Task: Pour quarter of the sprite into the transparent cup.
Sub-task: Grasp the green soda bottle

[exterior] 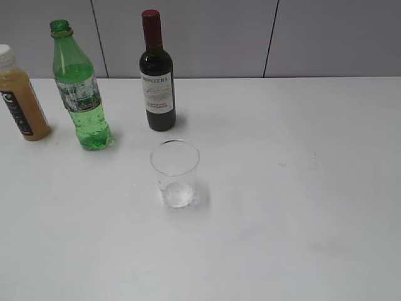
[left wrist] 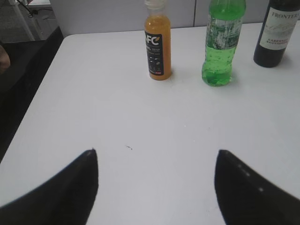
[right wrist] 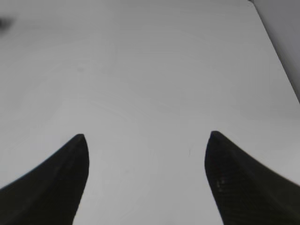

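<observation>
You are at the very start: nothing is held. Your left claw (left wrist: 157, 154) and right claw (right wrist: 146, 136) both gape wide over bare desk (exterior: 313, 188). The sprite (left wrist: 223, 42) stands capped, well ahead and right of the left claw, beside the juice bottle (left wrist: 157, 44). Reach it first; the cup (exterior: 175, 172) waits nearer, mid-desk.

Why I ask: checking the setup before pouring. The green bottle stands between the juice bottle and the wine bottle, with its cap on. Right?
Right. The green bottle does stand between the juice bottle and the wine bottle, and its cap is on; the exterior view shows a capped neck.
</observation>
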